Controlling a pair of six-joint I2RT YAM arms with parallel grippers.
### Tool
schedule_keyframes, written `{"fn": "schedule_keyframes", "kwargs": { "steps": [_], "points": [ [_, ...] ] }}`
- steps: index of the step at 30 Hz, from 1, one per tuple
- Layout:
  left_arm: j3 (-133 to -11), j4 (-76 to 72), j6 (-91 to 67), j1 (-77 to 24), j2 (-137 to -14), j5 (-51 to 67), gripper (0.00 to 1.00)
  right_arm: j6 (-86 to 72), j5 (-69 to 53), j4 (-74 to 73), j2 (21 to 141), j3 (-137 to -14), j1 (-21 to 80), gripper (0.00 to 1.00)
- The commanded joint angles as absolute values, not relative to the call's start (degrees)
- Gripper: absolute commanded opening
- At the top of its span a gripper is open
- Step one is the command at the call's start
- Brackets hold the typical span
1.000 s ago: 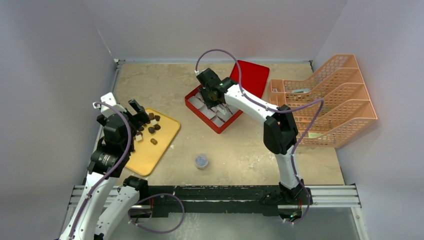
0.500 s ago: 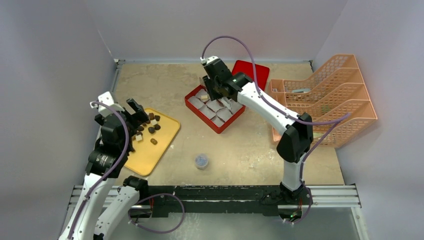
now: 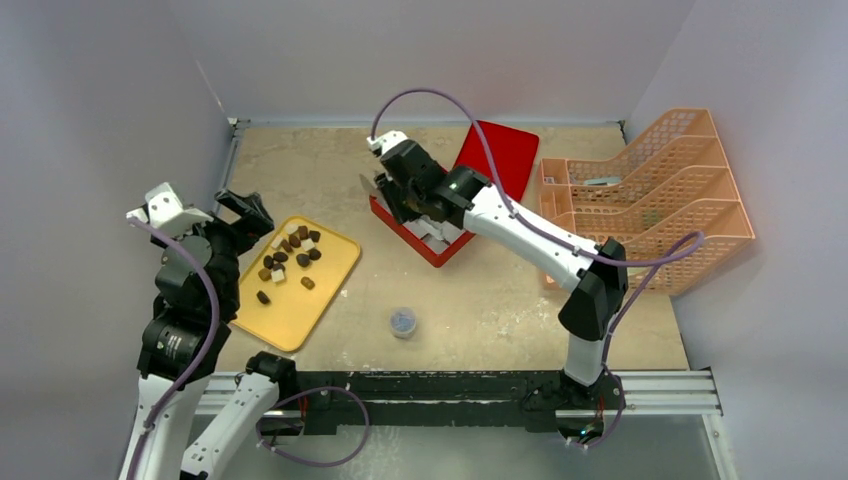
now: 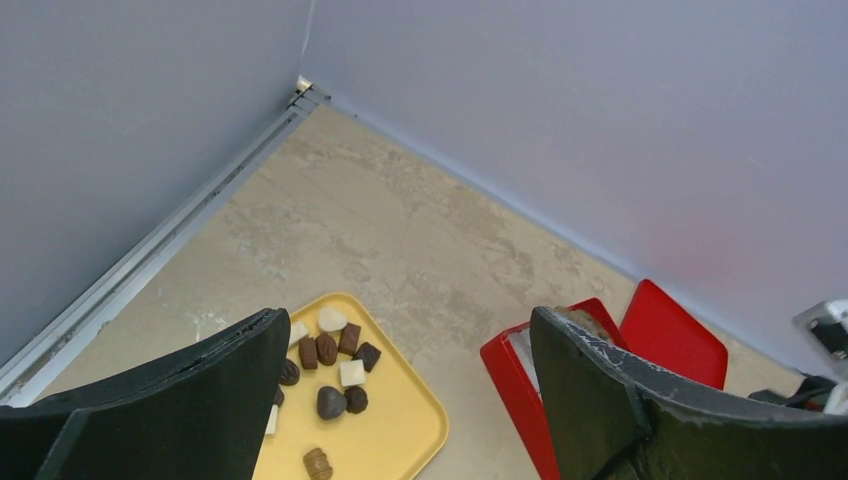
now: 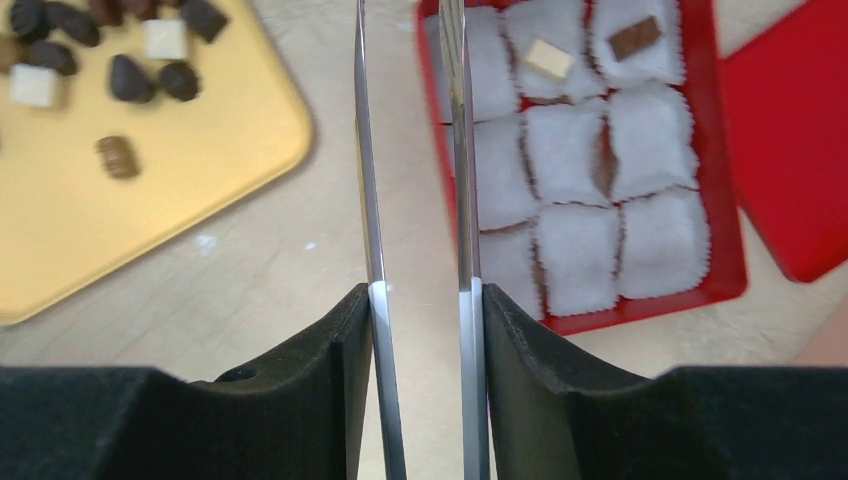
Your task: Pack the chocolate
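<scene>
Several chocolates (image 3: 290,255), mostly dark brown with a few white, lie on the yellow tray (image 3: 325,290); they also show in the left wrist view (image 4: 330,370) and the right wrist view (image 5: 120,70). The red box (image 3: 437,250) holds white paper liners; a cream piece (image 5: 548,60) and a brown piece (image 5: 635,38) sit in two of them. My right gripper (image 3: 395,195) (image 5: 420,300) is shut on metal tweezers (image 5: 375,200), whose blades stand apart and empty above the box's left edge. My left gripper (image 3: 245,210) (image 4: 405,320) is open and empty, raised to the left of the tray, clear of it.
The red lid (image 3: 500,155) lies behind the box. An orange mesh file rack (image 3: 650,200) stands at the right. A small round grey-blue cap (image 3: 403,321) sits near the front middle. Walls close in the left, back and right sides.
My left gripper has lifted and pulled back left off the tray. My right gripper has swung left from over the box to its left edge, tweezers still in it.
</scene>
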State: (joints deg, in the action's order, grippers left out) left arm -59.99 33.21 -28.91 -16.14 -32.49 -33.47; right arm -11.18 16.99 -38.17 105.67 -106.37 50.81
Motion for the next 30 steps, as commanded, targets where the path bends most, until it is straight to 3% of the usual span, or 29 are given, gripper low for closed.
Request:
{"fn": "schedule_keyframes", "kwargs": {
  "steps": [1, 14, 30],
  "points": [
    [-63.86, 33.21, -28.78, -16.00, -31.55, -35.42, 0.89, -13.27, 16.90, -33.87, 103.83, -107.11, 56.12, 0.44],
    [-67.39, 35.06, -29.56, -16.00, -28.68, -38.25, 0.89, -13.35, 18.54, -35.30, 113.88, -113.45, 68.00, 0.43],
    [-67.73, 35.42, -29.97, -16.00, -28.04, -39.64, 0.89, -10.90, 21.44, -39.56, 123.83, -121.56, 73.25, 0.43]
  ]
}}
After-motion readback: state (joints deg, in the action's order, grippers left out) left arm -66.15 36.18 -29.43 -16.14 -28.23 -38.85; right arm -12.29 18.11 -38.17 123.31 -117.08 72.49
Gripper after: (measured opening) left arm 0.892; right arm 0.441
